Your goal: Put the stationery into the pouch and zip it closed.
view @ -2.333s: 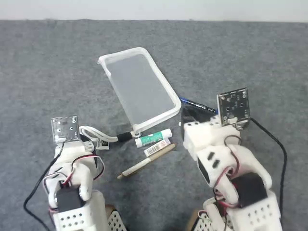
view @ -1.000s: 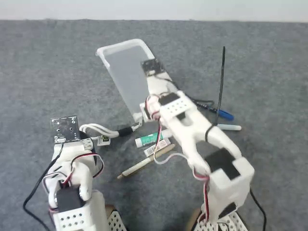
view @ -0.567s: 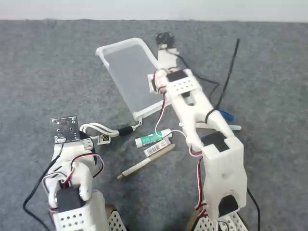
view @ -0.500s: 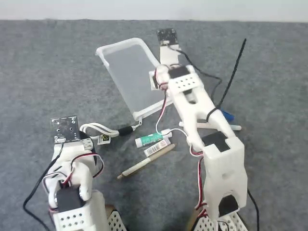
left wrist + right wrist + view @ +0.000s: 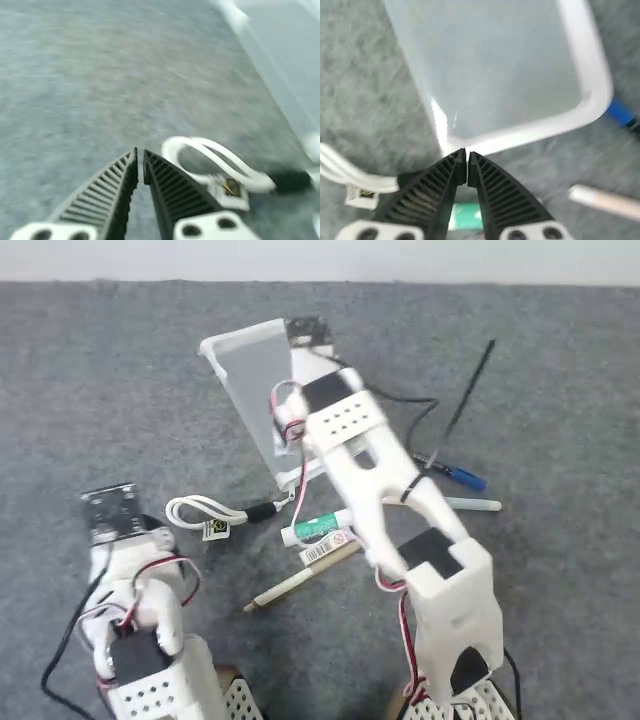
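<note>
The right pincer (image 5: 466,152) hangs clenched over the near corner of the pouch (image 5: 495,65), likely placed to work the zip open. The pouch lies flat on the bench (image 5: 100,390), with pens (image 5: 455,473) beside it. The left pincer (image 5: 140,152) rests clenched by a white cord (image 5: 210,155)

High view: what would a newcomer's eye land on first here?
The right arm lies stretched diagonally over the clear pouch, its claw shut at the pouch's near corner. Next comes the loose stationery beside the arm: a green glue stick and a tan pen on its left, a blue pen and a white pen on its right.
</note>
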